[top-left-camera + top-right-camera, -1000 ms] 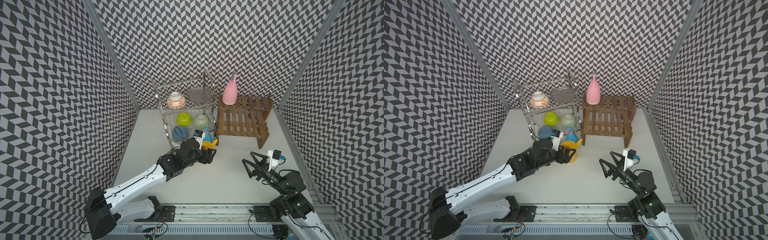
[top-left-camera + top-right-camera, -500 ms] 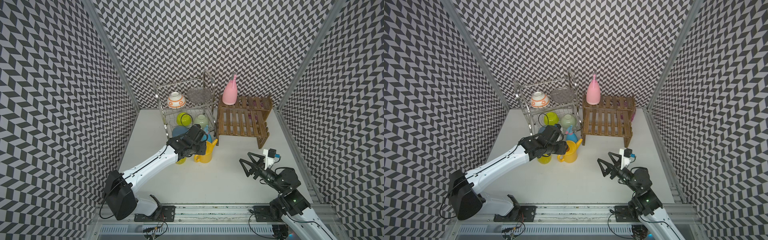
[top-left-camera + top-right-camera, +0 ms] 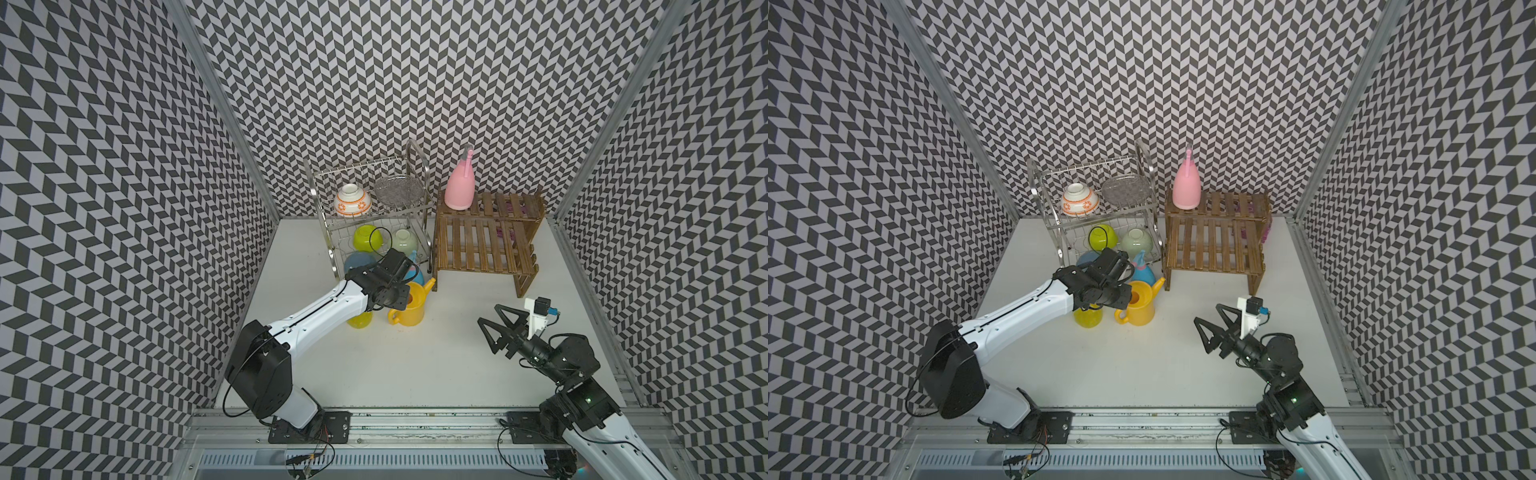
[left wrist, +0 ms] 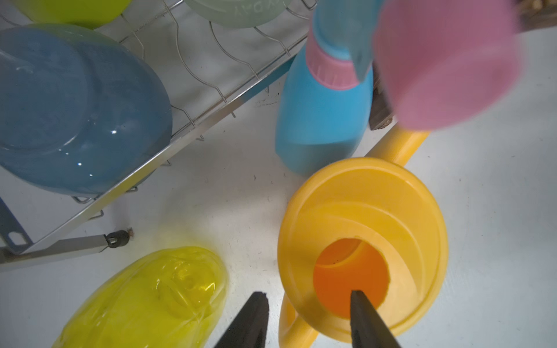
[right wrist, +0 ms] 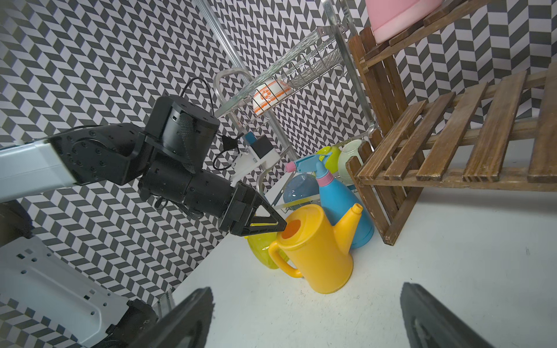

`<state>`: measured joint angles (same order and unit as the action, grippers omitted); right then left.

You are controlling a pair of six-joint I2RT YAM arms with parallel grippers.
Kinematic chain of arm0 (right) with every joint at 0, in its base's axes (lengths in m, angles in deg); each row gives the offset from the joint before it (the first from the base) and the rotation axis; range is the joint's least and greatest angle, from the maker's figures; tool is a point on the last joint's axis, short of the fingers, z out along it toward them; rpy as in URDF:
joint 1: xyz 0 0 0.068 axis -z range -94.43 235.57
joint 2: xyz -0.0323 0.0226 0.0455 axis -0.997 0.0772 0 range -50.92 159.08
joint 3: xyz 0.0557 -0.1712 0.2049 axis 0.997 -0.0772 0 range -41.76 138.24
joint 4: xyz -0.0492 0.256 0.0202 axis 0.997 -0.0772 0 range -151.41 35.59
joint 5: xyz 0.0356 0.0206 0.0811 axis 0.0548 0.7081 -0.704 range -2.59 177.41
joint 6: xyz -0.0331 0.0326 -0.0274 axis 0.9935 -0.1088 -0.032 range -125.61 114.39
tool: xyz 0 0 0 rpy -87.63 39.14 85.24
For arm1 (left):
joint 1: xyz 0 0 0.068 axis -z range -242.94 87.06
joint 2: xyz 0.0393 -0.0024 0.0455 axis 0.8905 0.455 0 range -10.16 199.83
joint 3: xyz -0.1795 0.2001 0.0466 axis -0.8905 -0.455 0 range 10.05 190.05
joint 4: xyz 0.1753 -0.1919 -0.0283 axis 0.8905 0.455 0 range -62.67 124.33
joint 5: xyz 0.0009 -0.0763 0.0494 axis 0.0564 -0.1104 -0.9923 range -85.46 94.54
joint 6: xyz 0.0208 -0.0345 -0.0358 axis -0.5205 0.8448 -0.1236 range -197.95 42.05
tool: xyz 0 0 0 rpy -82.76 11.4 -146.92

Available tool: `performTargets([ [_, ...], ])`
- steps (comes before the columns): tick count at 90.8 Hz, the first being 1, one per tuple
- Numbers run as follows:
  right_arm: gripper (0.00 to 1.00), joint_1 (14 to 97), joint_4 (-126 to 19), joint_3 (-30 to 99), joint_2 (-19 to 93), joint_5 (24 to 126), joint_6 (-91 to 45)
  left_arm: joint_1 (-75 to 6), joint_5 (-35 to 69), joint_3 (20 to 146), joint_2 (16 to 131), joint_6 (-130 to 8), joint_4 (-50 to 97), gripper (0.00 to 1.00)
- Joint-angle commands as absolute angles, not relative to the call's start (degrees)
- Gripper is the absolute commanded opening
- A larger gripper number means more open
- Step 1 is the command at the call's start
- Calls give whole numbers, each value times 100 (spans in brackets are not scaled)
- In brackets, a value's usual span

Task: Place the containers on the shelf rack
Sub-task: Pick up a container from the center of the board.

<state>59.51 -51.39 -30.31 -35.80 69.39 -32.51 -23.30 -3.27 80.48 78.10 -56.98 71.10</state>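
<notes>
Progress stands at one of four containers: the pink bottle (image 3: 459,189) is upright at one end of the rack's (image 3: 482,249) upper step, and the lower step is bare in both top views. You have three left, all standing close together on the table (image 3: 415,374) just in front of the dish rack (image 4: 187,135): the can (image 3: 409,309), with its spout pointing toward the rack's near leg, the blue bottle (image 4: 322,120) just behind it, and the yellow bottle (image 4: 144,298) just beside it, partly under your left arm. Your left gripper (image 4: 308,293) is down at the can's top, by the handle, with one finger (image 4: 364,319) over the filling hole and the other outside the rim. The jaws are partly apart with a gap showing on both sides of the wall, so I judge that you are straddling the rim, not clamping it. The can sits flat on the table, so the lift has not begun. Your right gripper (image 3: 487,313) hangs wide open and empty above the table, well apart from the containers and near the rack's front. Closing on the rim looks like your next move.
</notes>
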Motion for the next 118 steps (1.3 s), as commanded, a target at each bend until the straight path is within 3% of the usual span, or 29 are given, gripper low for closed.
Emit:
performTargets([
  [1, 100, 5974, -4904, -2954, -3557, 6918, -3110, -2393, -272, 8248, 7936, -5875, 7042, 46],
  [45, 100, 5973, -4975, -2811, -3553, 6923, -2968, -2418, 384, 8182, 8308, -5896, 6864, 28],
  [71, 100, 5980, -5013, -2743, -3571, 6944, -2923, -2261, 772, 8041, 8156, -5983, 6894, 23],
  [87, 100, 5982, -5005, -2744, -3590, 6949, -2924, -1913, 765, 8046, 8045, -6080, 6995, 23],
  [102, 100, 5979, -5057, -2703, -3612, 6978, -2941, -1733, 670, 7909, 7988, -4925, 6816, 24],
  [118, 100, 5980, -5214, -2641, -3723, 7057, -2954, -1305, 854, 7518, 7750, -3968, 5962, 34],
])
